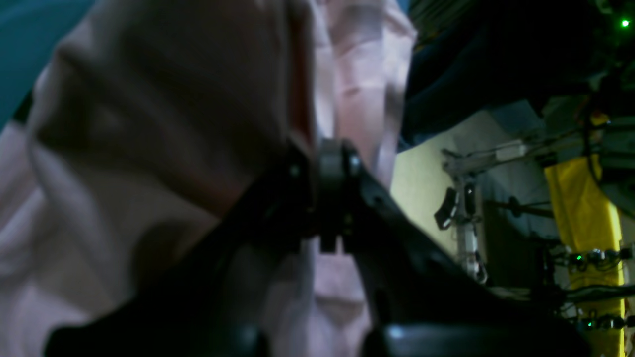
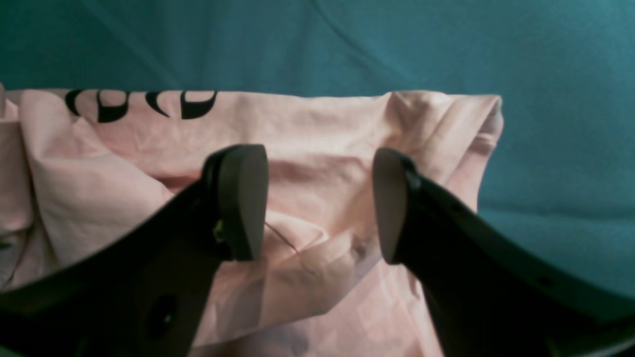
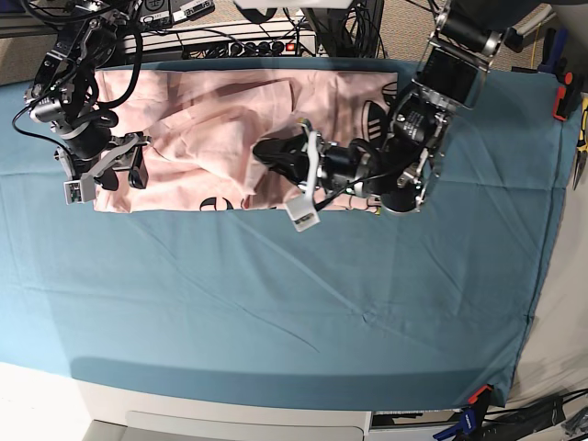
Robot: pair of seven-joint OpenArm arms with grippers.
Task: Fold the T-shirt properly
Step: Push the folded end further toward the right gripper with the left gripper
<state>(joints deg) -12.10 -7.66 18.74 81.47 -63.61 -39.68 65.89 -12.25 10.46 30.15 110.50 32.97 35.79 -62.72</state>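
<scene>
Left wrist view: the left gripper (image 1: 330, 163) is pinched tight on a bunched fold of the T-shirt (image 1: 149, 124), which drapes up and to the left of its tips. Right wrist view: the right gripper (image 2: 320, 203) stands wide and holds nothing, hovering over the shirt's crumpled corner, the tablecloth (image 2: 545, 74) beyond the hem. Base view: the shirt lies along the table's far edge, long axis side to side; the left gripper sits mid-shirt, the right at its end, likely nearer the free corner.
</scene>
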